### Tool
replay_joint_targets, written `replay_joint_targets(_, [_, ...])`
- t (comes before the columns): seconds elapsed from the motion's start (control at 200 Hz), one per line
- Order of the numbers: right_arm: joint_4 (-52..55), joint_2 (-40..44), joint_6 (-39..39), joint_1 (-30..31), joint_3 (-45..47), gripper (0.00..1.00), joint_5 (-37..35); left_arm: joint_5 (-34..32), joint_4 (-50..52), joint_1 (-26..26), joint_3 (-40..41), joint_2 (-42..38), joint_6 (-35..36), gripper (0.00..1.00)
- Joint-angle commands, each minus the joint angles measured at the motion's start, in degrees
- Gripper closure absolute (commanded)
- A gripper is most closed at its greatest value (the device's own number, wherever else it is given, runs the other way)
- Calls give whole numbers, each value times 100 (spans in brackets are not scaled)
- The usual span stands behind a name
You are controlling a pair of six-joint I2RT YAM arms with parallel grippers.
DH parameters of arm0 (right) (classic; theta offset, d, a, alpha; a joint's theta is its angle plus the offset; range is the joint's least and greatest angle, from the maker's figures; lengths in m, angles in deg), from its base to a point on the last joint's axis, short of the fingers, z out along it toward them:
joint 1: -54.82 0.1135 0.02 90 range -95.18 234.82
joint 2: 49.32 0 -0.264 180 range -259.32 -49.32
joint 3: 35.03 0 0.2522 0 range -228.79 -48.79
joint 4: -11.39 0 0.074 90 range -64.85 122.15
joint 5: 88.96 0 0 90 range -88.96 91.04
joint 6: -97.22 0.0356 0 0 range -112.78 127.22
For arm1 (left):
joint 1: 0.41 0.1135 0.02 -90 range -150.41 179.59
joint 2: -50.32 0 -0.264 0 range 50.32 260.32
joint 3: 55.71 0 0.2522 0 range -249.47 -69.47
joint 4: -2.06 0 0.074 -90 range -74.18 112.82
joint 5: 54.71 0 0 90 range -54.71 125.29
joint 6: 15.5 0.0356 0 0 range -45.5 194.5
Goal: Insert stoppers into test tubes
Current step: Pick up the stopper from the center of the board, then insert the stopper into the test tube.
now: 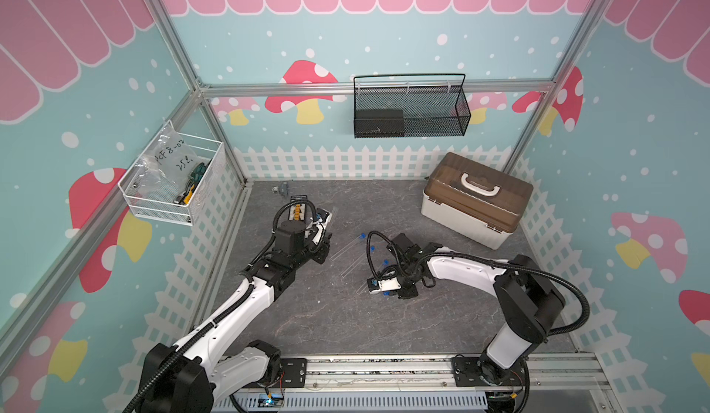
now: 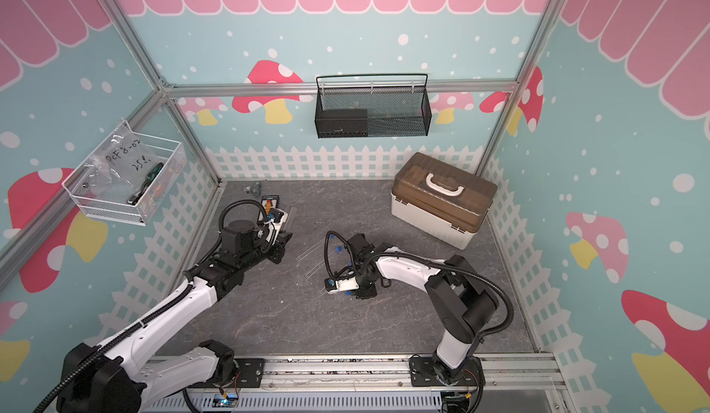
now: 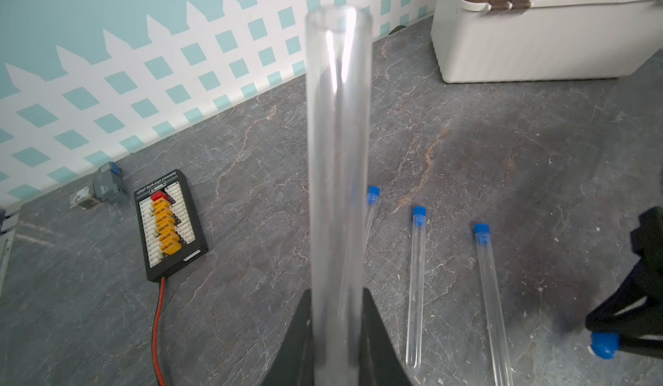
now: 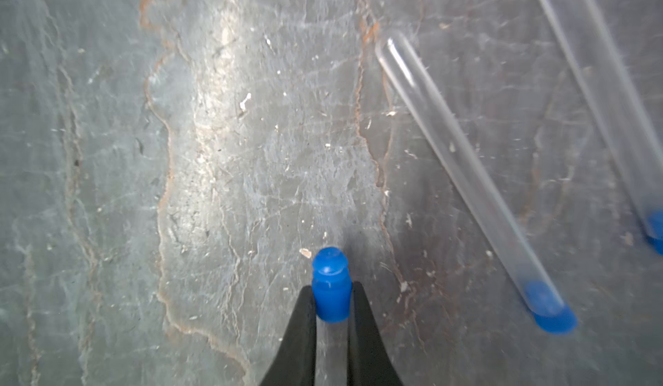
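My left gripper (image 3: 337, 296) is shut on a clear test tube (image 3: 337, 143), which stands up from the jaws with its open mouth at the far end. Three more test tubes lie side by side on the grey table (image 3: 251, 312), each with a blue stopper in its mouth: one (image 3: 416, 287), a second (image 3: 491, 294), and a third (image 3: 372, 201) partly hidden behind the held tube. Just to their right, low over the table, my right gripper (image 4: 332, 289) has its fingers around a loose blue stopper (image 4: 330, 287), which also shows in a top view (image 1: 385, 294).
A black charging board with yellow plugs (image 3: 168, 222) and a red wire lies left of the held tube. A small grey part (image 3: 107, 186) sits by the back wall. A white box with a brown lid (image 1: 476, 199) stands at the back right.
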Motion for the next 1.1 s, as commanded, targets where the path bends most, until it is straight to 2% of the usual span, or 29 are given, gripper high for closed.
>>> replay_joint_targets(0.0, [-102, 481, 189, -93, 212, 90, 39, -257, 165, -345, -179, -4, 739, 100])
replay_joint_targets(0.195, [-71, 1431, 553, -425, 619, 90, -135, -981, 191, -1232, -30, 321, 2339, 100])
replay_joint_targets(0.32, [42, 1981, 855, -449, 790, 90, -492, -1297, -69, -1719, 188, 368, 2736, 100])
replay_joint_targets(0.445, [324, 2336, 1149, -453, 757, 90, -487, -1396, -390, -2104, 519, 321, 3207, 100])
replay_joint_targets(0.65, [738, 2524, 1438, -441, 497, 89, -370, -1484, -324, -2644, 837, 402, 4128, 100])
replay_joint_targets(0.891, [981, 2259, 2105, -353, 21, 89, -116, -1763, -468, -2994, 855, 535, 4213, 100])
replay_joint_targets(1.096, [1054, 2189, 2268, -259, -131, 88, -5, -1933, -647, -3058, 887, 606, 4252, 100])
